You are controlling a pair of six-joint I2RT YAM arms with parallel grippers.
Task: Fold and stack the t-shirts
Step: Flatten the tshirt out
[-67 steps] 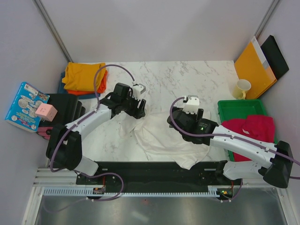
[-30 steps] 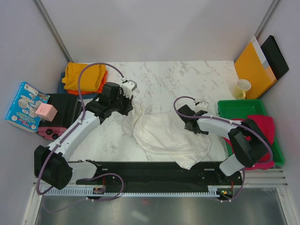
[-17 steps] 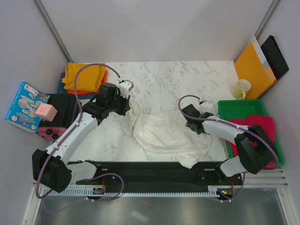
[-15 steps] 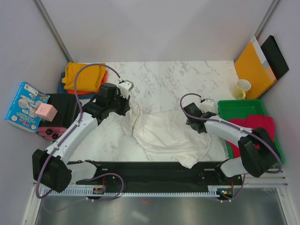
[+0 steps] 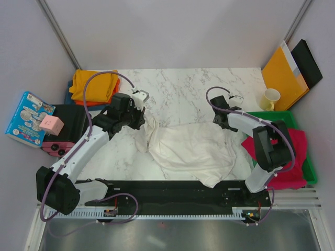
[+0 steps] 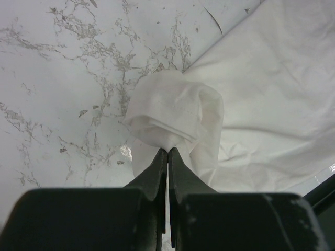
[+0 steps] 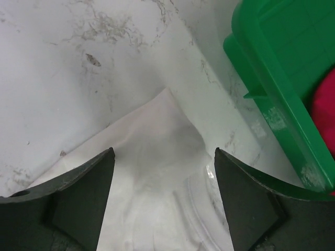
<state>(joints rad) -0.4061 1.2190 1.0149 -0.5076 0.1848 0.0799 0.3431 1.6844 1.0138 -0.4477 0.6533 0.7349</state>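
Observation:
A white t-shirt (image 5: 188, 149) lies crumpled across the table's near middle. My left gripper (image 5: 145, 119) is shut on a bunched fold at the shirt's left end, and in the left wrist view the cloth (image 6: 172, 112) bulges just past the left gripper's (image 6: 167, 151) closed tips. My right gripper (image 5: 222, 124) hangs open over the shirt's far right corner (image 7: 167, 130), with cloth lying flat between the right gripper's (image 7: 164, 154) spread fingers. A mustard yellow shirt (image 5: 94, 83) lies folded on an orange one (image 5: 113, 91) and a blue one (image 5: 69, 95) at the back left. A crimson-pink shirt (image 5: 285, 149) lies in the green tray.
The green tray (image 5: 264, 117) stands right beside my right gripper, its wall (image 7: 272, 99) close to the right finger. A cream mug (image 5: 270, 98), an orange-yellow envelope (image 5: 282, 70) and a black folder (image 5: 309, 63) are at the back right. A blue box (image 5: 29, 117) and a pink cube (image 5: 51, 124) sit at the left.
My right gripper has swung away from me and to the right, to the shirt's corner beside the tray, staying open. The shirt's right side lies much as before. The left gripper has closed on the shirt and risen a little.

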